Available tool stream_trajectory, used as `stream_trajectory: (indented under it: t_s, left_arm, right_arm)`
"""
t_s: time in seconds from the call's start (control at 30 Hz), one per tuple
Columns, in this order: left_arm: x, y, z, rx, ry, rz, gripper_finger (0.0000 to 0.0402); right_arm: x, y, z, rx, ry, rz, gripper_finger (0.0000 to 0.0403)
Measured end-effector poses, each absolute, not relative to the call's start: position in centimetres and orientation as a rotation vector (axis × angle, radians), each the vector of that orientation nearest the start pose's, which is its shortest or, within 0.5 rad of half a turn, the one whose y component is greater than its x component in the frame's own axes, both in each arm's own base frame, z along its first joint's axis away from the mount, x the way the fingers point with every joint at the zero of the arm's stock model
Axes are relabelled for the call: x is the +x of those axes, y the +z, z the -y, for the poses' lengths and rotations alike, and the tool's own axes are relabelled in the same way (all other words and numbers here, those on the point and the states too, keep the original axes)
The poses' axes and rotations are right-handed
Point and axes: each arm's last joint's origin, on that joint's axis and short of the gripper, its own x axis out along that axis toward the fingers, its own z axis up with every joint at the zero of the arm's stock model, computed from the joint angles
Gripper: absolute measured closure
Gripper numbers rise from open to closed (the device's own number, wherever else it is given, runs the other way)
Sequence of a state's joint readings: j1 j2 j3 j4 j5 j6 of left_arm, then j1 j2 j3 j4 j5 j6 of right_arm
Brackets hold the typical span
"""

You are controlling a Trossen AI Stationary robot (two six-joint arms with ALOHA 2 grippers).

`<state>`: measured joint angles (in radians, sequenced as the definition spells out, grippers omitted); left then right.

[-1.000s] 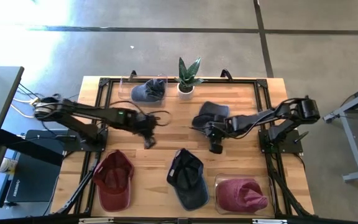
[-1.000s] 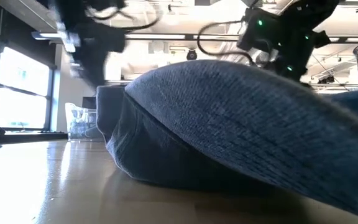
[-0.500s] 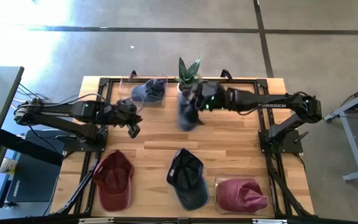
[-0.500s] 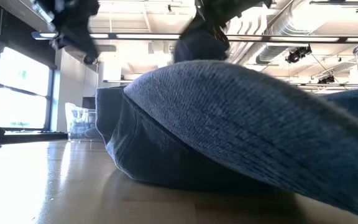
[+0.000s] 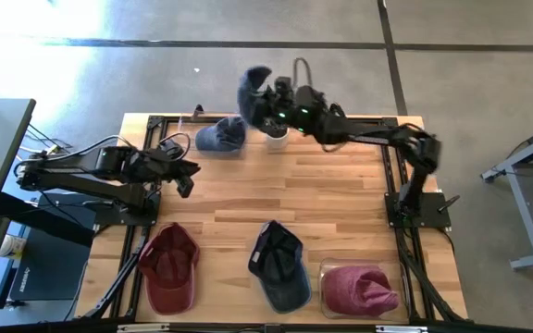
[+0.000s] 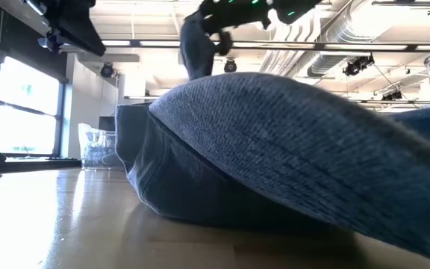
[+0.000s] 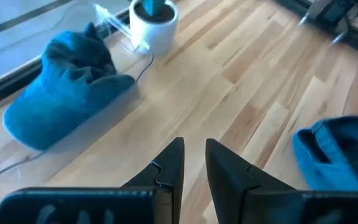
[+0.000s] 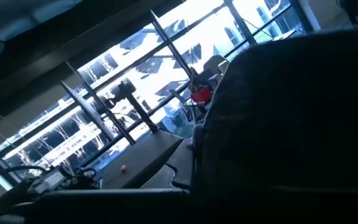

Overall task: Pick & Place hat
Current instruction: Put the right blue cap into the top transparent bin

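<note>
My right gripper [image 5: 268,100] is shut on a dark blue hat [image 5: 253,85] and holds it high over the table's far edge, beside the potted plant [image 5: 277,135]. The low view shows this hat [image 6: 195,45] hanging up in the air. In the right wrist view the hat [image 8: 291,124] fills most of the picture's right side. My left gripper [image 5: 185,181] is near the table's left side, touching nothing. In its wrist view its fingers [image 7: 194,158] are open by a narrow gap above bare wood. My right gripper is shut on the dark blue hat [image 6: 200,33] and holds it lifted clear of the table, hanging beside and below the fingers. The hat itself covers the place of contact in the wrist view, so the part held cannot be told.
A blue hat lies in a clear box [image 5: 220,137] at the far edge, next to the white plant pot [image 7: 154,18]. Along the near edge lie a red hat [image 5: 169,268], a navy hat [image 5: 278,266] and a red hat in a clear box [image 5: 359,289]. Bare wood spans the middle.
My right gripper has lifted the dark blue hat off the table's middle right. It has carried the hat up and toward the far edge, past the plant. My left gripper has drawn back toward the table's left edge.
</note>
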<state>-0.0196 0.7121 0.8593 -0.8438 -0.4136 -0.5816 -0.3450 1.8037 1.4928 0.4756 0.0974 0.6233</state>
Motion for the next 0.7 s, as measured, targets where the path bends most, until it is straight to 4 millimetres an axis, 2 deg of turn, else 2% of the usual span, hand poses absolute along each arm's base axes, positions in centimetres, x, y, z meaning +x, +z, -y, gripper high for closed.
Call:
stream_trajectory:
  t_s: [0.2,0.37,0.53,0.63,0.7]
  left_arm:
    - [12.0,31.3,-1.0,-0.398,0.574,-0.531,0.0340]
    - [11.9,31.3,-1.0,-0.389,0.589,-0.535,0.0340]
    - [12.0,31.2,-1.0,-0.387,0.593,-0.536,0.0340]
    - [12.0,31.2,-1.1,-0.381,0.604,-0.533,0.0340]
    - [12.0,31.2,-1.1,-0.380,0.605,-0.534,0.0340]
  right_arm:
    - [45.6,34.9,18.3,0.564,-0.351,0.330,0.0386]
    - [49.4,32.8,20.0,0.579,-0.335,0.308,0.0386]
    - [52.1,28.0,21.3,0.612,-0.370,0.227,0.0383]
    - [52.9,24.7,21.7,0.652,-0.406,0.171,0.0387]
    - [53.0,23.4,21.6,0.706,-0.418,0.145,0.0387]
